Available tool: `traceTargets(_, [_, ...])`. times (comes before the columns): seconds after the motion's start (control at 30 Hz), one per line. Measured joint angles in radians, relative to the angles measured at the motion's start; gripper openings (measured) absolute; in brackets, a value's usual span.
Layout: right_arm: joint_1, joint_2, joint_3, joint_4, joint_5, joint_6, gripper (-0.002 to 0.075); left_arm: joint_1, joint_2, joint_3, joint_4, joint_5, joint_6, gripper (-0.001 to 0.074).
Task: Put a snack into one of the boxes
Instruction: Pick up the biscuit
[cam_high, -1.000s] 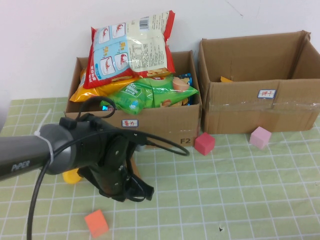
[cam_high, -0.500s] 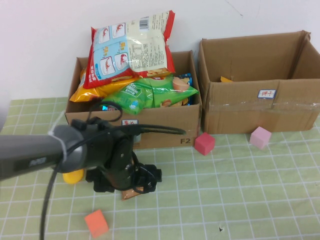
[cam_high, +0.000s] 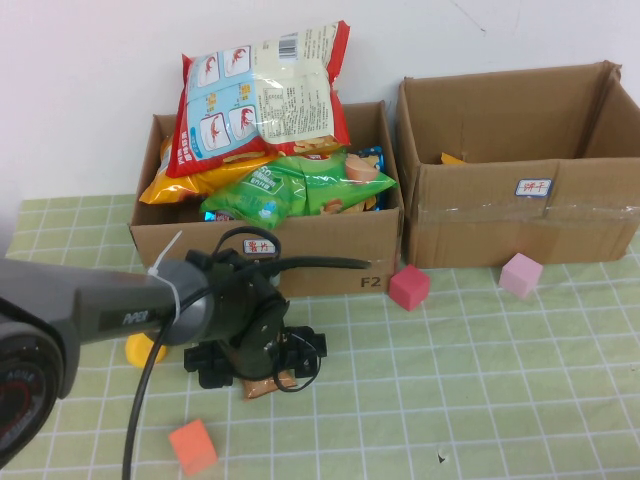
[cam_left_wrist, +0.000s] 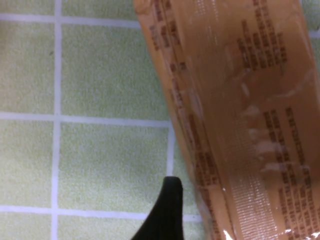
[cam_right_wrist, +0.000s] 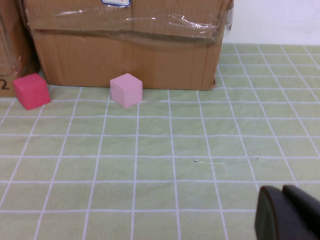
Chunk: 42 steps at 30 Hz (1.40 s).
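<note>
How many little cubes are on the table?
3, maybe more hidden behind the arm. The red cube sits by the left box's front corner, the pink cube before the right box, and the orange cube near the table's front edge.

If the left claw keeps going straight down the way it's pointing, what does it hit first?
Most likely the brown snack packet lying on the green mat; the left claw points down right over it. The right claw is off to the side, near the pink cube.

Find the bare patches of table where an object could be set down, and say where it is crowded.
Free: the mat in front of the right box, nearer than the pink cube. Crowded: below the left box, where the left gripper meets the brown snack packet. Right gripper is parked.
</note>
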Motion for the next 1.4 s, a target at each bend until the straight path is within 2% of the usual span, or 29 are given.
traceTargets(0.3, [0.0, 0.0, 0.0, 0.0, 0.0, 0.0, -0.0002, 0.0, 0.002, -0.002, 0.002, 0.0, -0.012, 0.0692])
traceTargets(0.77, [0.0, 0.0, 0.0, 0.0, 0.0, 0.0, -0.0002, 0.0, 0.013, -0.007, -0.091, 0.024, 0.059, 0.0687])
traceTargets(0.87, [0.0, 0.0, 0.0, 0.0, 0.0, 0.0, -0.0002, 0.0, 0.017, -0.007, -0.088, 0.042, 0.096, 0.0629])
traceTargets(1.03, [0.0, 0.0, 0.0, 0.0, 0.0, 0.0, -0.0002, 0.0, 0.017, -0.008, -0.081, 0.059, 0.131, 0.0439])
traceTargets(1.27, [0.0, 0.0, 0.0, 0.0, 0.0, 0.0, -0.0002, -0.009, 0.015, -0.012, -0.078, 0.092, 0.211, 0.044])
traceTargets(1.4, [0.0, 0.0, 0.0, 0.0, 0.0, 0.0, -0.0002, -0.042, -0.009, -0.012, -0.065, 0.203, 0.332, 0.044])
